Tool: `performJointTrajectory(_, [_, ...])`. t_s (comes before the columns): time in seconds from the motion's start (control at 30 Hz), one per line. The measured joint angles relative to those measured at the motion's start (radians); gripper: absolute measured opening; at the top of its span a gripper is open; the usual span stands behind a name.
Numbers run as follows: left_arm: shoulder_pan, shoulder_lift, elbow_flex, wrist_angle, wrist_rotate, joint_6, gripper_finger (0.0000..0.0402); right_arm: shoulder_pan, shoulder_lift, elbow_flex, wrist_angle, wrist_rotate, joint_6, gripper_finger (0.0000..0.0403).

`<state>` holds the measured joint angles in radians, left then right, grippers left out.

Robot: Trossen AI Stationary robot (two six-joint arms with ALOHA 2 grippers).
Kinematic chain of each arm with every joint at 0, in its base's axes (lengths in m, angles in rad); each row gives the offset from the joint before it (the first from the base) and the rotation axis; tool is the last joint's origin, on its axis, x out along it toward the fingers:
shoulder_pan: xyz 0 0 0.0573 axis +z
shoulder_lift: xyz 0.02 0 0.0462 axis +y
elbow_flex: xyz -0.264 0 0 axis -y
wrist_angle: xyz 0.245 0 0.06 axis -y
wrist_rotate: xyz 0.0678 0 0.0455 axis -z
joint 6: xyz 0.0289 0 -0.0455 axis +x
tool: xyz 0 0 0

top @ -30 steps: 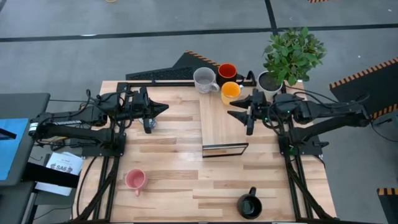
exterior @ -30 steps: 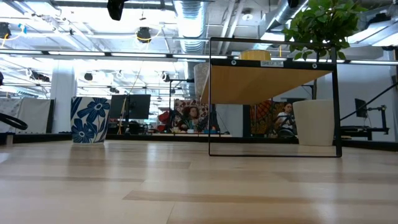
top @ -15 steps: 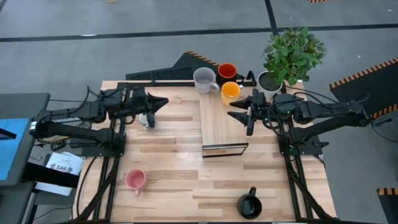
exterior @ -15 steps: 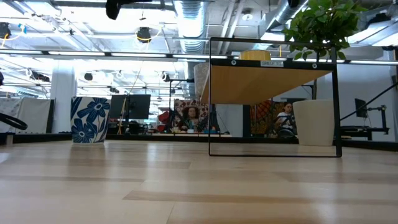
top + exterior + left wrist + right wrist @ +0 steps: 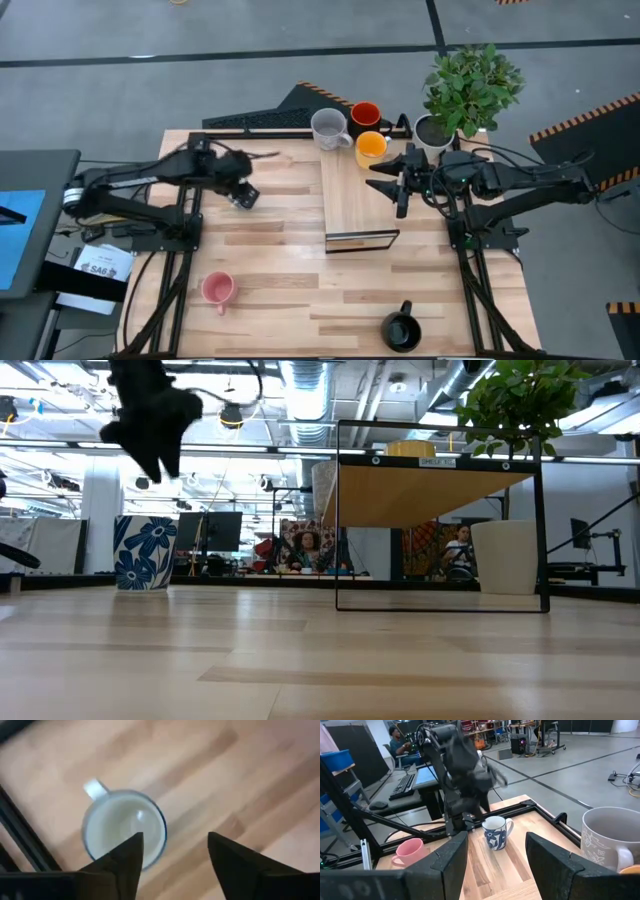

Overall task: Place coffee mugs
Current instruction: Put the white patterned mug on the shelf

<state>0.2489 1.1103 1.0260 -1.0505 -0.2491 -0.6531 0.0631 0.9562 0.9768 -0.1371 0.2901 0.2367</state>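
The left gripper hangs right over the blue mug, fingers apart. The mug stands on the table, left of the shelf. Go straight down and pinch one wall softly. The right gripper waits by the shelf, fingers apart.

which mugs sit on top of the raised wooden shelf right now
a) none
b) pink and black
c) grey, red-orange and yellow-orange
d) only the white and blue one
c: the high view shows the grey mug, red-orange mug and yellow-orange mug grouped at the shelf's far end.
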Motion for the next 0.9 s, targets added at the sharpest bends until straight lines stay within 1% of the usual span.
performJointTrajectory(0.1, [0.0, 0.062, -0.019, 0.003, 0.001, -0.018, 0.0226, 0.0, 0.0, 0.0, -0.002, 0.0, -0.001, 0.0223])
performJointTrajectory(0.17, [0.005, 0.103, -0.029, 0.002, -0.001, -0.025, 0.023, 0.0, 0.0, 0.0, -0.012, 0.0, -0.001, 0.0223])
performJointTrajectory(0.33, [0.024, 0.19, -0.033, -0.01, -0.008, -0.025, 0.0231, 0.0, 0.0, 0.0, -0.023, 0.0, -0.001, 0.0223])
performJointTrajectory(0.47, [0.038, 0.258, -0.033, -0.003, 0.034, -0.024, 0.0232, 0.0, 0.0, 0.0, -0.037, 0.0, 0.0, 0.0223])
performJointTrajectory(0.67, [0.05, 0.364, -0.033, 0.008, 0.062, -0.008, 0.0228, 0.0, 0.0, 0.0, -0.044, 0.0, 0.0, 0.0223])
performJointTrajectory(0.73, [0.049, 0.382, -0.033, 0.017, 0.062, -0.007, 0.0214, 0.0, 0.0, 0.0, -0.045, 0.0, 0.0, 0.0223])
performJointTrajectory(0.8, [0.048, 0.386, -0.033, 0.019, 0.062, -0.014, 0.0189, 0.0, 0.0, 0.0, -0.045, 0.0, 0.0, 0.0223])
performJointTrajectory(0.83, [0.048, 0.385, -0.033, 0.019, 0.061, -0.017, 0.0171, 0.0, 0.0, 0.0, -0.045, 0.0, 0.0, 0.0223])
performJointTrajectory(0.9, [0.048, 0.378, -0.033, 0.015, 0.053, -0.018, 0.0122, 0.0, 0.0, 0.0, -0.045, 0.0, 0.0, 0.0223])
